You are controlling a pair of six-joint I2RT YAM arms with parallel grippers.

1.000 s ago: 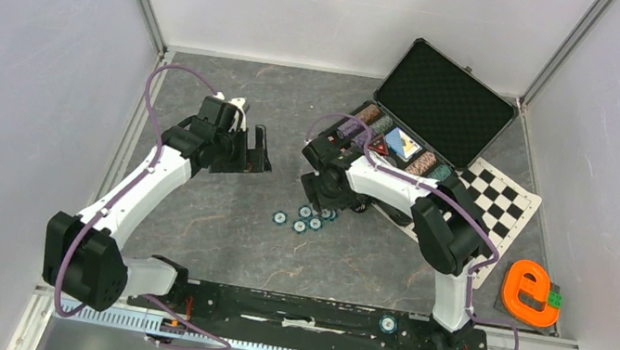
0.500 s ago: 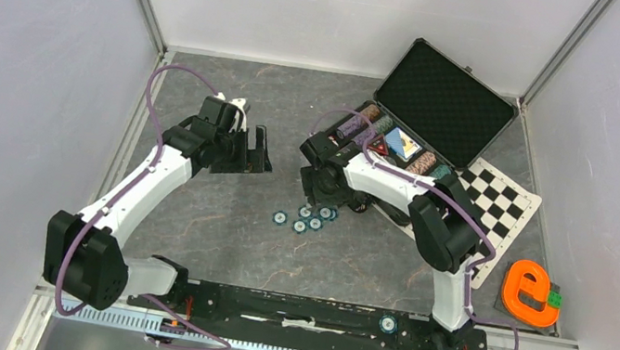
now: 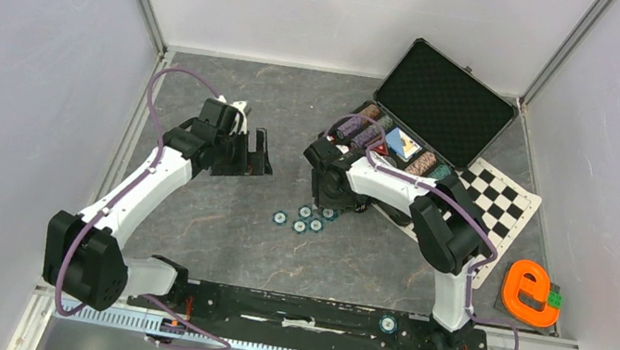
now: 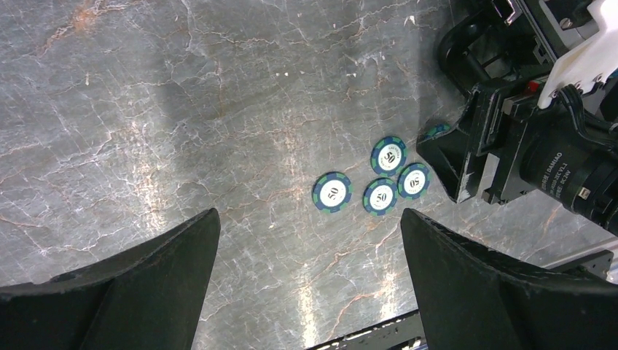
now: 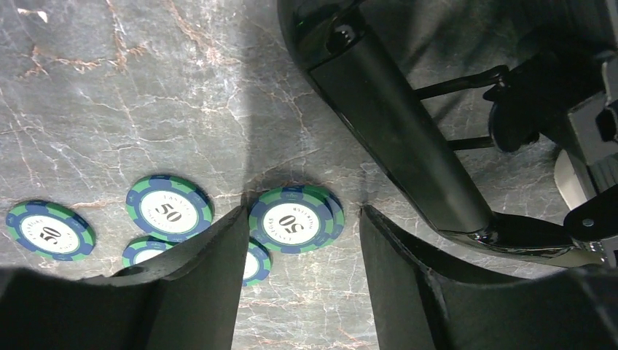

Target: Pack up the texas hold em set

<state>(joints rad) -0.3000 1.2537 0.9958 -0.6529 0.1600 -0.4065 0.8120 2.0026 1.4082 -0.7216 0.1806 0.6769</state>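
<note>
Several teal-and-blue poker chips [image 3: 303, 219] marked 50 lie loose on the grey table between the arms. My right gripper [image 3: 323, 203] points down at them. In the right wrist view it [image 5: 302, 215] stands open astride one chip [image 5: 295, 219] that seems to rest on another. The left finger [image 5: 211, 277] is at that chip's edge and the right finger [image 5: 408, 284] stands a little off it. My left gripper [image 3: 259, 151] hovers wide open and empty to the left of the chips [image 4: 332, 192]. The black case [image 3: 446, 91] lies open at the back right, with chips and a blue deck in its tray [image 3: 398, 142].
A black-and-white checkered mat [image 3: 501, 202] lies beside and partly under the case. An orange ring-shaped toy [image 3: 531, 295] sits at the right front. The case's carrying handle lies close beside the chips. Side walls close in the table.
The right gripper has shifted slightly over the chips and its jaws have narrowed a little. The left arm has stayed still.
</note>
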